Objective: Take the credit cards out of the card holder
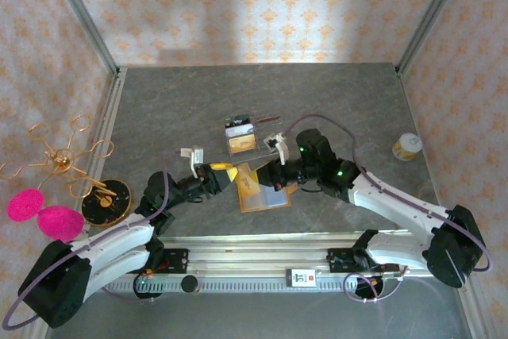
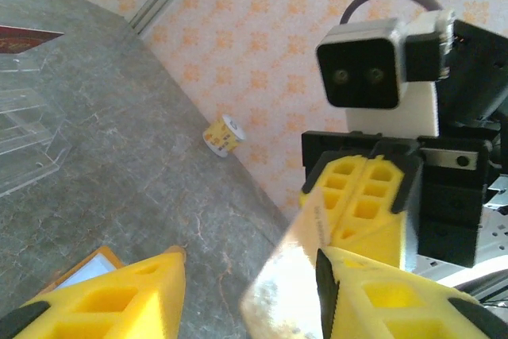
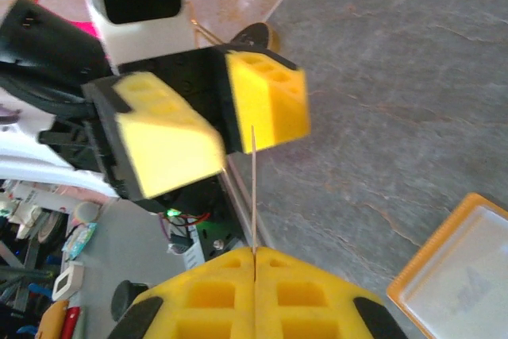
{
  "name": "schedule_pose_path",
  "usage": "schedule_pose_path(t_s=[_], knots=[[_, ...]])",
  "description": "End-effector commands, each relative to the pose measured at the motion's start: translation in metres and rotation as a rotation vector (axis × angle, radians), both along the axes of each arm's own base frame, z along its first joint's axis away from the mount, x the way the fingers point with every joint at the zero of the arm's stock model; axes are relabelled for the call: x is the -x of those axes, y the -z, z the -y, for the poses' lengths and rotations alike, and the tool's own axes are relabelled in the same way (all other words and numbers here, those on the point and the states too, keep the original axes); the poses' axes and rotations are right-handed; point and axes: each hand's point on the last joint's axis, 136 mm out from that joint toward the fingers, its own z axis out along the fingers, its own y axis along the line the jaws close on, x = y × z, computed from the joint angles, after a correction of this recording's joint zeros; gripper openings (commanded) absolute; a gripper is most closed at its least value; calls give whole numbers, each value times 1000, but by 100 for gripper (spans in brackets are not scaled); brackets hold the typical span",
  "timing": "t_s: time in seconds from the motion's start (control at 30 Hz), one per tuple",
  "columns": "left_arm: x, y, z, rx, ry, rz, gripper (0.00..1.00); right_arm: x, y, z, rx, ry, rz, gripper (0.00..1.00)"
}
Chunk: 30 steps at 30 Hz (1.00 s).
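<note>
As both wrists faced each other above the table (image 1: 333, 93), credit card (image 3: 254, 188): was in the air, out of the holder, edge-on in the right wrist view; its face was washed out by glare in the left wrist view.
right gripper (image 3: 254, 256): clenched on one edge of the card, fingers pressed together with the card coming out of the seam.
left gripper (image 2: 250, 275): released, fingers (image 3: 270, 105) apart with the card's free end between them; couldn't tell if either pad touched it.
card holder (image 1: 262, 190): lay open and flat on the table, just below the two grippers, clear sleeve up, orange rim.
acrylic stand (image 1: 242, 136): just behind the holder, card-like pieces in it.
small yellow-white container (image 1: 406, 147): far right, well apart.
gold wire rack (image 1: 63, 160): left edge, pink pom-poms (image 1: 44, 213) near it, black disc (image 1: 105, 200) beside it.
</note>
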Motion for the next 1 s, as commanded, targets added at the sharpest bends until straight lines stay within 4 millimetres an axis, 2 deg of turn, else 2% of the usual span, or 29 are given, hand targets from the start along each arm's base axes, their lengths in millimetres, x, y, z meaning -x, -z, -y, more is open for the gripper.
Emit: schedule_pose_path(t_s=[0.0,0.17,0.33,0.4,0.53,0.6,0.73,0.87,0.97], knots=[[9,-19,3,44,53,71,46,2,-24,-10,-58,-41,53,0],[21,-31,3,120,104,95,36,-7,-16,-12,-31,-12,44,0],[26,-36,1,176,121,101,8,-13,-12,-17,-34,0,28,0],[26,-39,-1,196,114,109,0,-16,-12,-19,-38,12,24,3],[28,-54,-10,262,76,171,0,-19,-22,-17,-97,48,41,24],[29,-62,-15,297,52,205,0,-24,-20,-14,-109,89,54,29],[32,-77,-20,340,43,261,0,-20,-26,-16,-180,69,58,31],[27,-79,-17,339,49,256,0,-7,-40,-20,-258,-14,66,30],[24,-79,-15,336,47,251,0,-2,-42,-21,-264,-40,68,29]])
